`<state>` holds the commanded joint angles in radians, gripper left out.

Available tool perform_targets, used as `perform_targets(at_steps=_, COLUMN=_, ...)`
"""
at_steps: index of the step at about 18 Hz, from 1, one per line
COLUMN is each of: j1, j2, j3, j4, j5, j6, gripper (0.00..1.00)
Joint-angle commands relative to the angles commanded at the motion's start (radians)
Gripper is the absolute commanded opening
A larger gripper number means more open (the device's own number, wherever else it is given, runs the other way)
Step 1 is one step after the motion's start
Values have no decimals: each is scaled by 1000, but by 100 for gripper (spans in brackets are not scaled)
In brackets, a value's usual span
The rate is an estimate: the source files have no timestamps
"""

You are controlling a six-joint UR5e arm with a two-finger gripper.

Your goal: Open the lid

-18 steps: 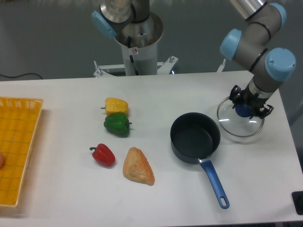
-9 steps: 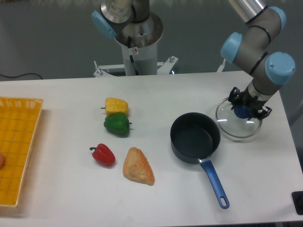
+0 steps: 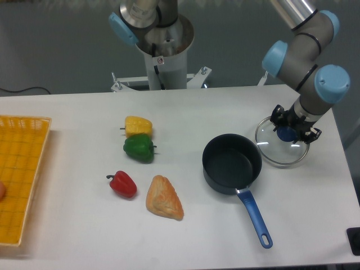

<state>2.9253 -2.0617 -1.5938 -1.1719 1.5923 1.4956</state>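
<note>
Centre-right stands the saucepan (image 3: 232, 163), the lid (image 3: 282, 148) just right of it, seemingly on the table (image 3: 79, 225). Left of centre cluster three peppers (image 3: 138, 147) and a pastry (image 3: 163, 197); a basket (image 3: 19, 174) fills the left edge.

White table (image 3: 67, 112): peppers (image 3: 138, 147), saucepan (image 3: 232, 163), lid (image 3: 282, 148), basket (image 3: 19, 179)

Yellow basket (image 3: 22, 174) cut off left

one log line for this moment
phase: lid off | gripper: on lid knob | lid: beside saucepan | saucepan: uncovered
</note>
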Motion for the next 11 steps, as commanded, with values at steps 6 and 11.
perform_targets(at_steps=6, j1=-2, j2=5, j3=5, j4=2, j5=0, j6=6, gripper=37)
perform_targets(at_steps=11, j1=-6, j2=23, j3=21, j4=0, j5=0, j6=12, gripper=37)
